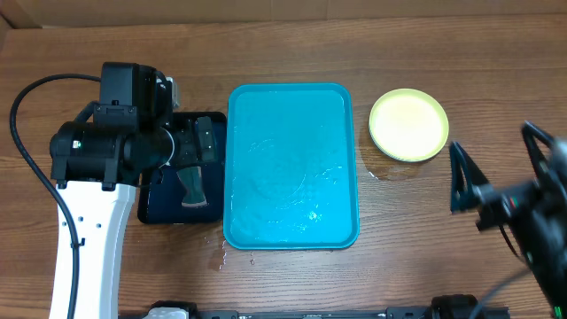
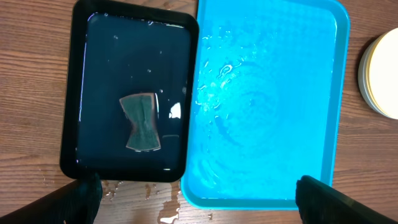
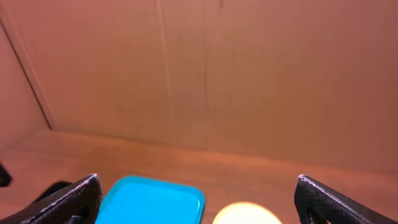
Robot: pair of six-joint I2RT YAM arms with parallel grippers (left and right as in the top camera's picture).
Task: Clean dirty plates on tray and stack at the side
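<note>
Turquoise tray (image 1: 292, 168) — 1; lime-topped plates (image 1: 407, 124) — 1 stack beside it

You've got the tray (image 1: 292, 164) lying flat, turquoise, with a water film and droplets across its floor. Its near edge sits well below the spread fingers of your left gripper (image 2: 198, 199). The plates (image 1: 408, 125) are stacked, lime-green on top with a whitish centre, low ahead of your right gripper (image 3: 198, 200), near the tray's right rim but apart.
</note>
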